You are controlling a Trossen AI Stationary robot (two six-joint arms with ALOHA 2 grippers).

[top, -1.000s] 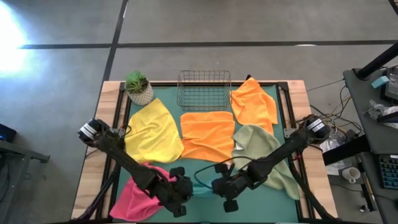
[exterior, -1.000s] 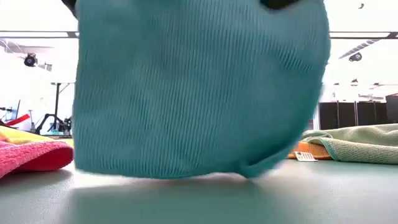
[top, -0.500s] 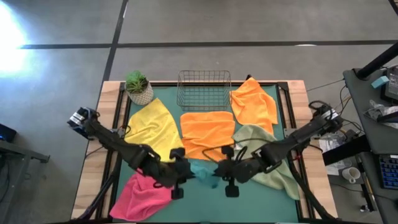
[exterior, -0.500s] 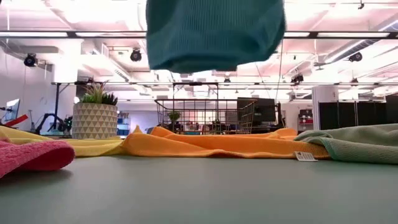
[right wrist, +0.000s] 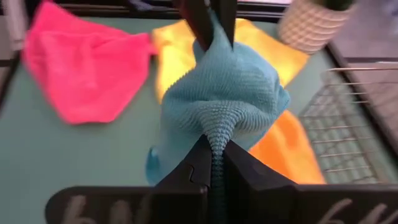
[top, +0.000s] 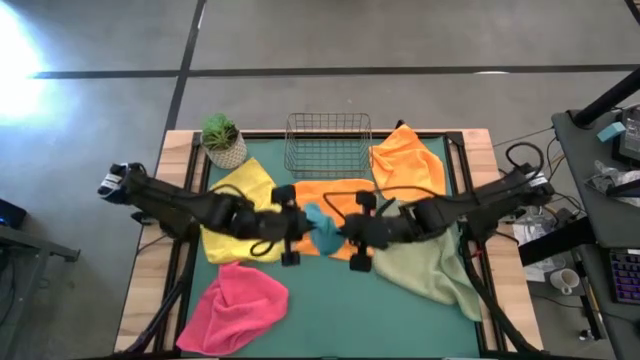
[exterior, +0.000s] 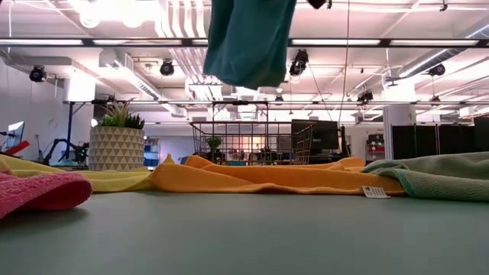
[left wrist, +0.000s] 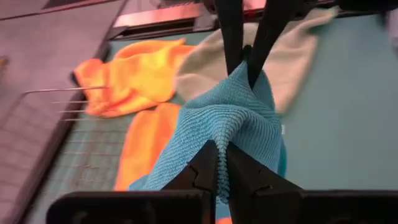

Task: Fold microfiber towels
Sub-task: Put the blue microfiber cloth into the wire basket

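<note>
- Surface [top: 330, 320]: a green mat in a pale wooden frame, seen whole from above; five towels lie on it and one hangs above it
- Teal towel [top: 322, 226] held in the air over the middle of the surface, bunched between the two claws; in the low view it hangs [exterior: 248, 42] clear of the mat, above the orange cloth
- Left claw [top: 301, 224] pinched tight on one end of the teal towel; its wrist view shows the fingers [left wrist: 208, 168] clamped on a ridge of the cloth
- Right claw [top: 345, 232] likewise closed on the other end, facing the left one; both arms reach in from the sides
- Yellow towel [top: 240, 200] lies under the left arm; pink towel [top: 235, 308] crumpled at the near left corner; orange towel [top: 335, 195] flat in the middle; second orange towel [top: 410, 165] at the far right; sage towel [top: 425, 270] spread on the right
- Wire basket [top: 328, 142] at the far edge; potted plant [top: 222, 140] beside it at the far left corner
- Room: grey concrete floor [top: 300, 40] around the surface; the low view shows ceiling lights [exterior: 114, 11] and dark cabinets [exterior: 435, 141] behind
</note>
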